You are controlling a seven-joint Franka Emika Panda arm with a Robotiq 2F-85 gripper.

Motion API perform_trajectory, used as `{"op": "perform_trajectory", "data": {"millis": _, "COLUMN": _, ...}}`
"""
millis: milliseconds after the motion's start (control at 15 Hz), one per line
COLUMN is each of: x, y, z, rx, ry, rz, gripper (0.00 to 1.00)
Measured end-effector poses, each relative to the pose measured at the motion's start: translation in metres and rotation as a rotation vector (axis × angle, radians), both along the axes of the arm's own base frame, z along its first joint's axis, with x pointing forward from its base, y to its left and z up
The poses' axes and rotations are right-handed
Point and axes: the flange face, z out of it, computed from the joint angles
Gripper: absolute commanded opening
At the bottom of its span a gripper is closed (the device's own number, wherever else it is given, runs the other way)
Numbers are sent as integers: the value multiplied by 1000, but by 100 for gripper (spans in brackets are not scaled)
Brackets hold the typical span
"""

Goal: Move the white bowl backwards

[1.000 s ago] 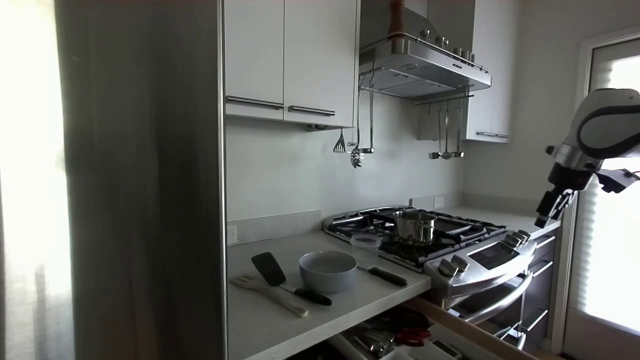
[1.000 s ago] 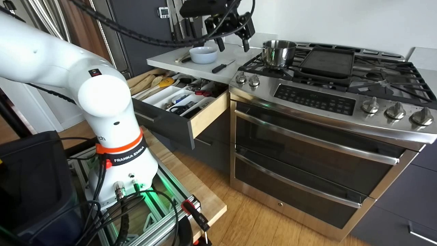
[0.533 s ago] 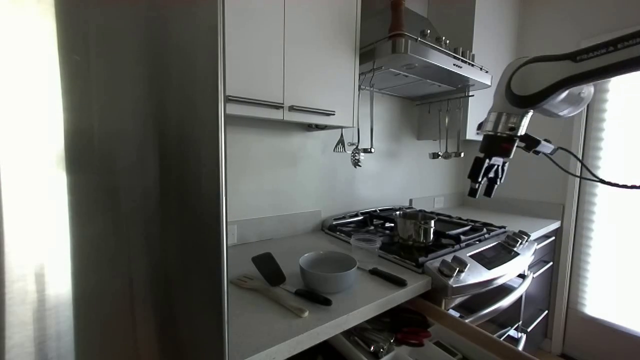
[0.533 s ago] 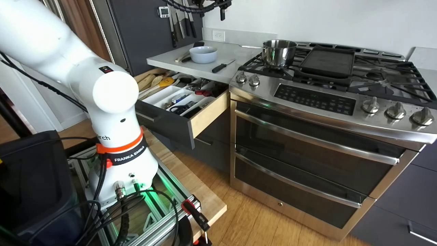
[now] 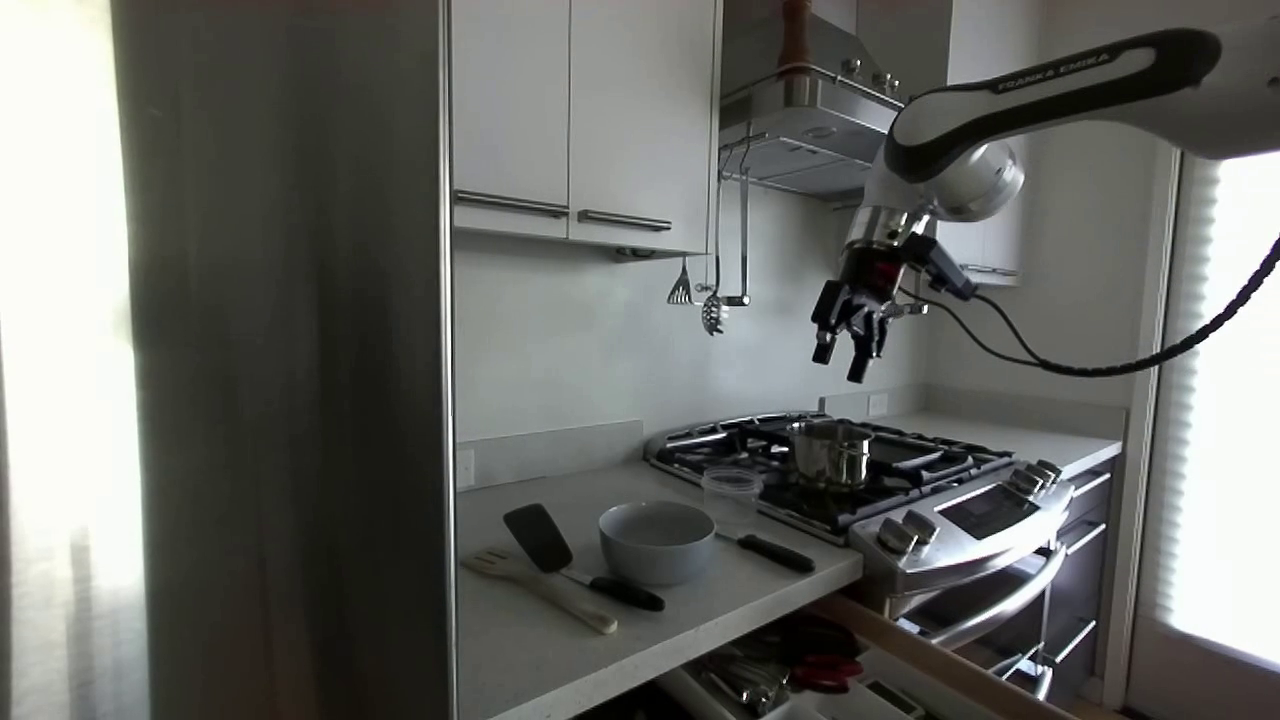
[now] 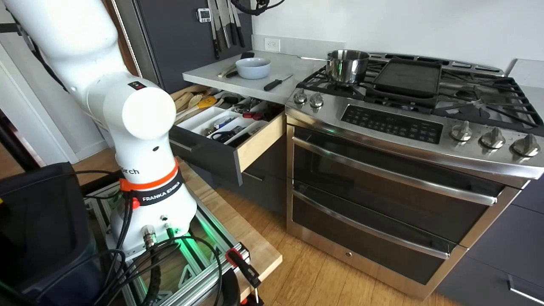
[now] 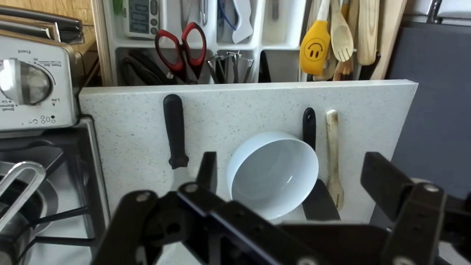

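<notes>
The smooth, round white bowl (image 5: 657, 545) stands upright on the pale speckled stone surface (image 7: 220, 114), and our next move turns on its lying below the black two-fingered claw (image 5: 841, 364), which hangs well above it. Our claw is spread and holds nothing. In the wrist view the bowl shows between the fingers (image 7: 209, 165), closer to the one on its side toward the stainless-steel gas stove (image 6: 382, 142). Being round, the bowl gives us no long axis to match; we'd judge a rim pinch surer than a straddle.

On the bowl's stove side, apart from it, lies a black-handled knife (image 7: 176, 129); just beside its opposite side is a flat black spatula (image 5: 538, 538), and we cannot tell whether they touch. In front of the bowl come the surface's edge and a pulled-out, wooden-sided drawer (image 6: 261, 146). Behind it, well apart, stands the pale backsplash strip (image 5: 550, 455); reading backwards as that way, we'd mind the clear plastic tub (image 5: 732, 495) behind it toward the stove.
</notes>
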Motion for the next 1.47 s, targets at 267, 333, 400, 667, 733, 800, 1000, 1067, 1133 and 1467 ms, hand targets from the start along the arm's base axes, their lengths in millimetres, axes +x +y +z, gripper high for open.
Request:
{"op": "perform_trajectory", "data": {"millis": 267, "x": 4, "y": 0, "z": 2, "rx": 2, "ry": 7, "rz": 3, "gripper": 100}}
{"op": "perform_trajectory", "data": {"millis": 333, "x": 4, "y": 0, "z": 3, "rx": 3, "ry": 6, "rz": 4, "gripper": 100}}
{"op": "perform_trajectory", "data": {"millis": 400, "x": 4, "y": 0, "z": 3, "rx": 2, "ry": 6, "rz": 4, "gripper": 100}}
{"op": "perform_trajectory", "data": {"millis": 667, "x": 5, "y": 25, "z": -6, "rx": 69, "ry": 60, "rz": -13, "gripper": 100}}
{"op": "perform_trajectory", "data": {"millis": 733, "x": 7, "y": 39, "z": -12, "rx": 81, "ry": 93, "rz": -31, "gripper": 100}}
{"op": "perform_trajectory", "data": {"millis": 800, "x": 8, "y": 52, "z": -21, "rx": 78, "ry": 132, "rz": -59, "gripper": 100}}
{"op": "perform_trajectory", "data": {"millis": 1000, "x": 8, "y": 88, "z": -56, "rx": 41, "ry": 257, "rz": -155, "gripper": 100}}
{"op": "perform_trajectory", "data": {"millis": 1067, "x": 7, "y": 96, "z": -67, "rx": 25, "ry": 296, "rz": -192, "gripper": 100}}
{"op": "perform_trajectory", "data": {"millis": 1133, "x": 7, "y": 103, "z": -78, "rx": 7, "ry": 330, "rz": -229, "gripper": 100}}
{"op": "perform_trajectory", "data": {"millis": 1467, "x": 11, "y": 108, "z": -127, "rx": -144, "ry": 428, "rz": -426, "gripper": 100}}
